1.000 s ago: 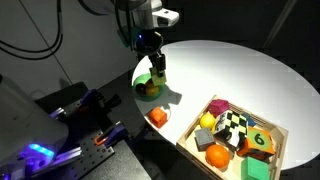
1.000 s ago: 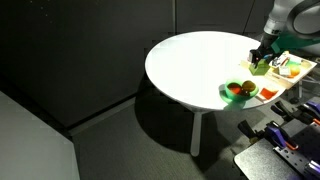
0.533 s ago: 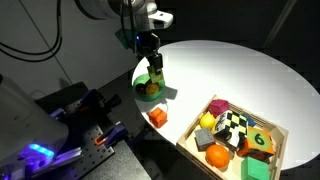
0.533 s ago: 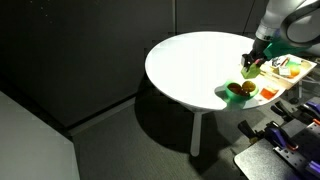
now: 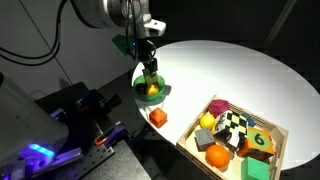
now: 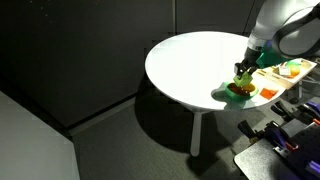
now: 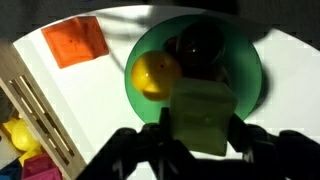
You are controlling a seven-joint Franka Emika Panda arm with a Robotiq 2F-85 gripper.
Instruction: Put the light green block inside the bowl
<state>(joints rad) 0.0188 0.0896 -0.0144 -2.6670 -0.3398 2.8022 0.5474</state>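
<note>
One small light yellow-green cube (image 7: 203, 112) was clamped in end effector (image 7: 200, 138), held directly over round green bowl (image 7: 248, 78) for clean drop; yellow ball (image 7: 155, 75) occupied bowl's nine o'clock side.

Both exterior views oblique on table (image 5: 240, 70), wrist view close above bowl (image 7: 247, 85)

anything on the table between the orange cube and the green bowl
Nothing. In the wrist view only a bare strip of white table separates the orange cube from the rim of the bowl.
</note>
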